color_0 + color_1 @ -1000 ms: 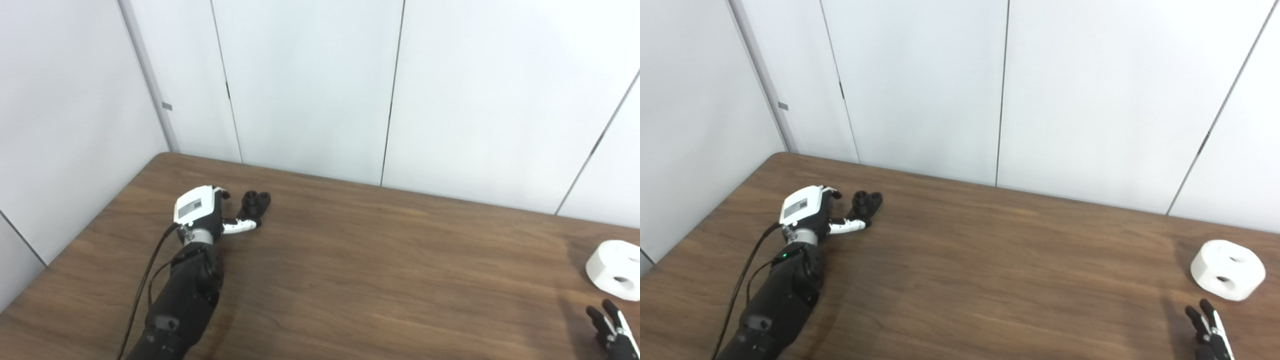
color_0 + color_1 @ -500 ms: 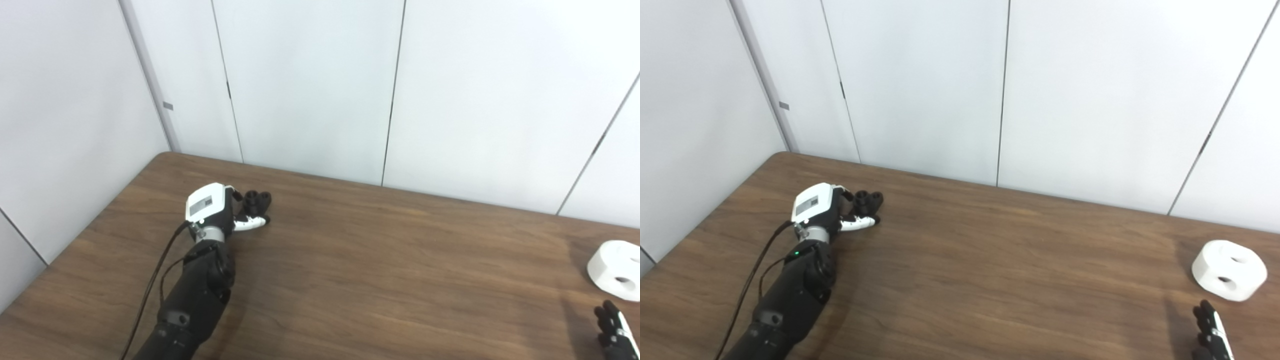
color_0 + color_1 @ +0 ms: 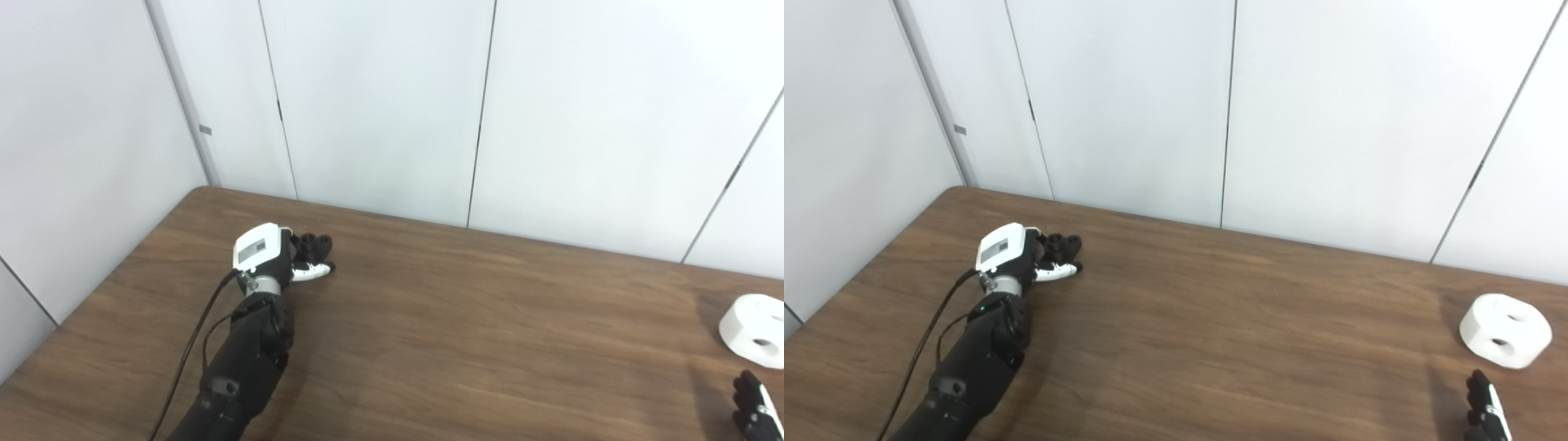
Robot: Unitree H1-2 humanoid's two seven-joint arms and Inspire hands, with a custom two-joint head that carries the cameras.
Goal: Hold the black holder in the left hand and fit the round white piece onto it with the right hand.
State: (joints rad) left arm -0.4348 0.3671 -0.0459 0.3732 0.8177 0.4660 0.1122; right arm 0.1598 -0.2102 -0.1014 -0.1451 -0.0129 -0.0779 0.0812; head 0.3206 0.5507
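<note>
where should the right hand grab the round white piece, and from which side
Probably around its curved outer wall, coming from the near side where the right hand waits. The round white piece lies flat on the table with one hole on top and one in its side, so fingers on the wall would leave the top hole free for the black holder.

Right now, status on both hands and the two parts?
Left hand closing around black holder, grip unconfirmed. Right hand at frame edge, empty, apart from round white piece. Piece lies on table. Nothing between them.

Matt wood-grain table (image 3: 465,343), smooth white plastic piece (image 3: 1504,330)
</note>
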